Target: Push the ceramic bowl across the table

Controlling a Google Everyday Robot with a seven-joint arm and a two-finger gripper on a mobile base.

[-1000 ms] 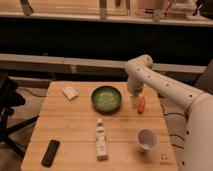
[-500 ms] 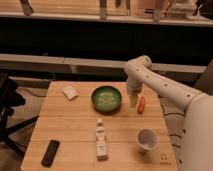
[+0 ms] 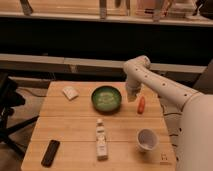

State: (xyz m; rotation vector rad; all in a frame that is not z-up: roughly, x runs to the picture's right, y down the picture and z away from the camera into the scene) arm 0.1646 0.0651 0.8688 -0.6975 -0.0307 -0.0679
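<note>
The ceramic bowl (image 3: 106, 98) stands on the far middle of the surface (image 3: 75, 131). The gripper (image 3: 131, 95) hangs just beside its right rim; I cannot tell how the jaws stand. The bowl is probably heavy, stiff and breakable, so it is better to press low on its side wall, not hard.
</note>
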